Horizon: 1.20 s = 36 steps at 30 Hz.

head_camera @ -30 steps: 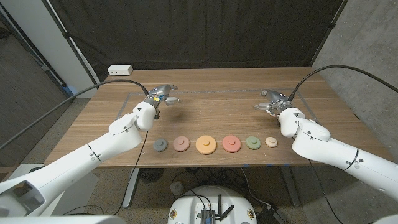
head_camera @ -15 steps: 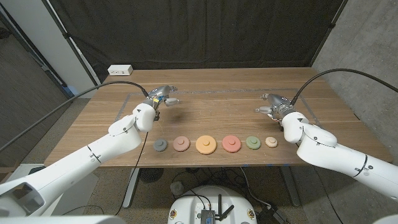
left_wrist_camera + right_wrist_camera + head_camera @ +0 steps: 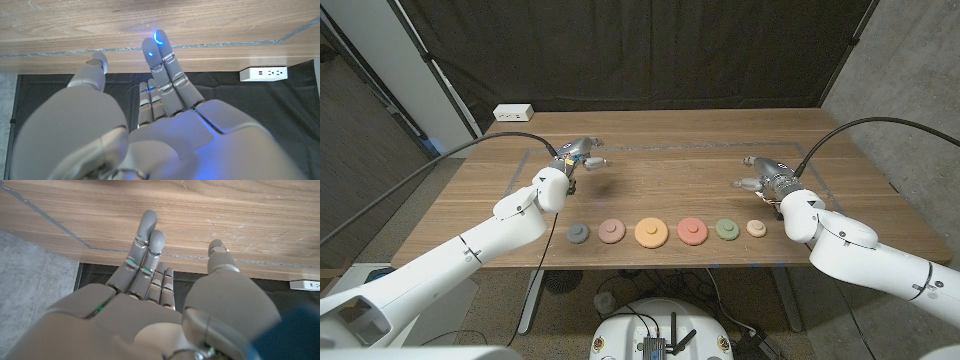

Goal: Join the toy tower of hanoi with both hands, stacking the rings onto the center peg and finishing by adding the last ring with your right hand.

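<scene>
Six round toy pieces lie in a row along the near edge of the wooden table point(image 3: 660, 170), in front of me and between my two arms. Each is a flat disc with a small raised knob at its middle. From my left to my right they are a small grey ring point(image 3: 578, 234), a dusty pink ring point(image 3: 612, 232), a larger yellow-orange ring point(image 3: 651, 233), a coral red ring point(image 3: 692, 231), a sage green ring point(image 3: 726, 229) and a small cream ring point(image 3: 756, 228). The two middle discs are the widest, and the sizes shrink toward both ends. They sit apart from one another, none stacked. Whether any of them is the peg base I cannot tell.

My left hand point(image 3: 582, 155) hovers over the table farther back than the row, on my left side, well apart from the grey ring. Its fingers point(image 3: 162, 55) reach out nearly straight and close together, thumb set off to the side, and it holds nothing. A blue light glows on one fingertip in the left wrist view.

My right hand point(image 3: 765, 174) hovers on my right side, also behind the row, near the cream and green rings but not touching them. Its fingers point(image 3: 147, 242) are likewise stretched out, thumb apart, with nothing in its grasp.

A white power strip point(image 3: 514, 113) rests at the table's far left corner. A black curtain point(image 3: 640, 50) hangs behind the table.
</scene>
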Each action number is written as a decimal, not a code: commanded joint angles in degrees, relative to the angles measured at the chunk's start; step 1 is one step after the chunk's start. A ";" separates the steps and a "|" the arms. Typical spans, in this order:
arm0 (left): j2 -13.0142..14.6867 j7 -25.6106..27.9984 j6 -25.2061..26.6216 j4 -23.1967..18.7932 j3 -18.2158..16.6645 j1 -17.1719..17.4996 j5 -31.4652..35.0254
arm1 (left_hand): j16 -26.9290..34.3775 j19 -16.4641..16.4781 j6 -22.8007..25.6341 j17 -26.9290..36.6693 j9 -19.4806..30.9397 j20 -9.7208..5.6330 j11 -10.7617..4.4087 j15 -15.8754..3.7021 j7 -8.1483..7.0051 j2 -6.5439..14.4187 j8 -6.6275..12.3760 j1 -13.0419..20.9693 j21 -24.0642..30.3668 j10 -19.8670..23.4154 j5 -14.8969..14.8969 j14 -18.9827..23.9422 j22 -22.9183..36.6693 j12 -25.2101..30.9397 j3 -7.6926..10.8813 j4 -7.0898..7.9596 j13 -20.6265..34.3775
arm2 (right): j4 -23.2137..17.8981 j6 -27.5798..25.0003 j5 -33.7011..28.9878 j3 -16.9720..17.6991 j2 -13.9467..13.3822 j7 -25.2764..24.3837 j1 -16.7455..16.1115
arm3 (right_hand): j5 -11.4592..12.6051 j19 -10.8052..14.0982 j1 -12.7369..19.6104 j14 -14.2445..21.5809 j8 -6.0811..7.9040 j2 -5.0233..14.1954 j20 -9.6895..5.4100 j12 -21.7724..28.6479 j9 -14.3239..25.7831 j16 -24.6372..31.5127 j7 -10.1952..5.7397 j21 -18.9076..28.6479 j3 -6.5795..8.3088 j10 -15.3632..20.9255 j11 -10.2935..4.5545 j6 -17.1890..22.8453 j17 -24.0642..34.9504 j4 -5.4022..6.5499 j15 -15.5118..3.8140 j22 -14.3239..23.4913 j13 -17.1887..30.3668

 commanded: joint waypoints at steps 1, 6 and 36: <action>-0.29 0.67 -0.25 0.34 -0.08 0.00 -0.52 | 0.38 0.03 0.66 0.06 0.14 -2.49 0.11 -5.53 -0.14 0.15 0.43 0.81 0.50 0.19 0.26 -0.07 0.15 0.34 -0.27 -0.09 0.26 | -2.46 1.78 0.54 1.55 -2.96 -1.53 -3.96 | 0.39 -0.13 0.96 0.54 0.26 -0.08 -5.26 0.05 0.06 0.26 0.21 0.40 -0.27 -0.19 0.15 0.26 -0.09 -0.02 -7.69 0.08 0.24; -0.23 0.84 -0.08 0.18 -0.15 0.03 -0.54 | 0.44 0.01 0.53 -0.17 0.16 -2.51 0.08 -5.54 -0.15 0.24 0.35 0.88 0.68 0.37 0.28 -0.18 0.15 0.38 -0.41 -0.06 0.33 | -3.42 2.35 0.65 2.32 -3.93 -2.06 -5.53 | 0.40 -0.19 1.12 0.50 0.25 -0.03 -5.24 0.03 0.07 0.41 0.17 0.60 -0.34 -0.14 0.19 0.28 -0.24 -0.04 -7.69 -0.05 0.25; -0.63 1.60 -1.49 0.73 -0.24 0.00 -1.27 | 1.38 -0.13 0.75 -0.62 0.21 -2.48 0.05 -5.55 -0.13 0.68 0.30 1.26 1.60 0.54 0.39 -0.17 0.11 0.27 -1.09 0.03 0.72 | -9.13 2.74 1.56 6.36 -7.95 -5.22 -13.96 | 0.44 -0.85 1.82 0.09 0.17 0.36 -5.00 0.16 0.15 1.26 -0.05 1.88 -0.86 0.67 -0.01 0.19 -1.37 0.03 -7.68 -0.97 0.52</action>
